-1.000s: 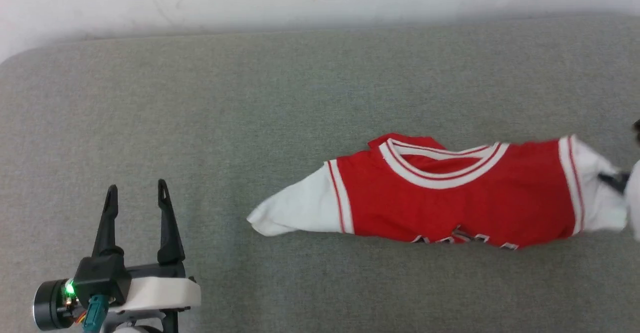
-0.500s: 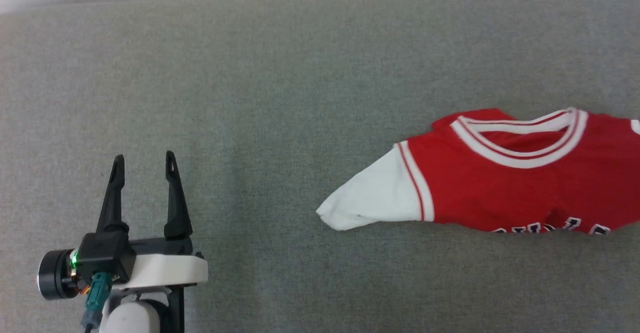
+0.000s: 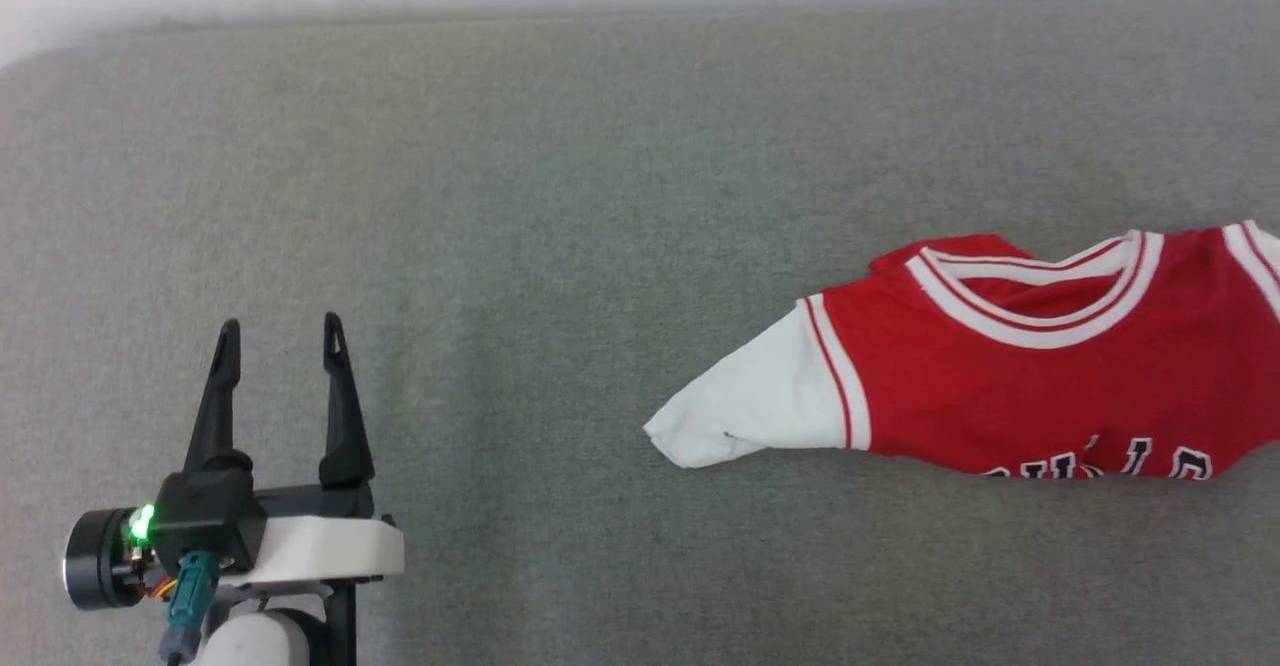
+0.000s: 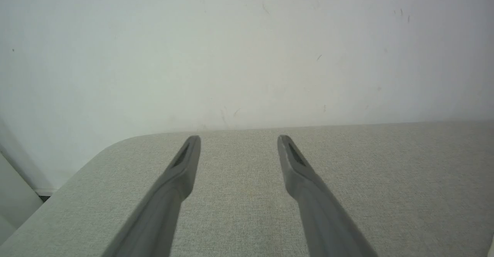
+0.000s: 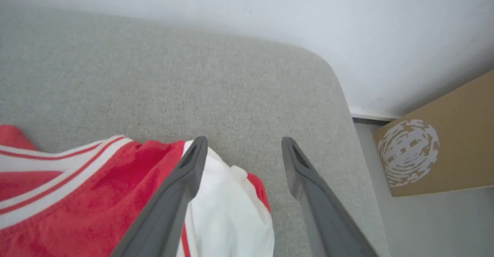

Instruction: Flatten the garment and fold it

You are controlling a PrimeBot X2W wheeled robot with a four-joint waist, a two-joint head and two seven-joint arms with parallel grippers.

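Most of what lies before me is the grey padded surface (image 3: pixel 500 196). The garment (image 3: pixel 1050 396) sits on its right half, running out past the right edge of my head view. It is well apart from my left end effector (image 3: pixel 281 324), which waits spread and empty low on the left, I judge to keep clear until a second corner needs holding.

My right end effector (image 5: pixel 244 139) is at the garment's right sleeve (image 5: pixel 231 210), fingers wide with nothing pinched between them. One finger lies over the white cloth, though I cannot tell if it touches. That placing would suit drawing the shirt out sideways.

The garment is not flat. It lies as a narrow red band, front up, its lower body bunched or tucked under. Its left sleeve (image 3: pixel 750 411) tapers to a crumpled white point and the striped collar (image 3: pixel 1040 316) gapes. Only the tops of the black, white-edged letters (image 3: pixel 1100 461) show along the near edge.
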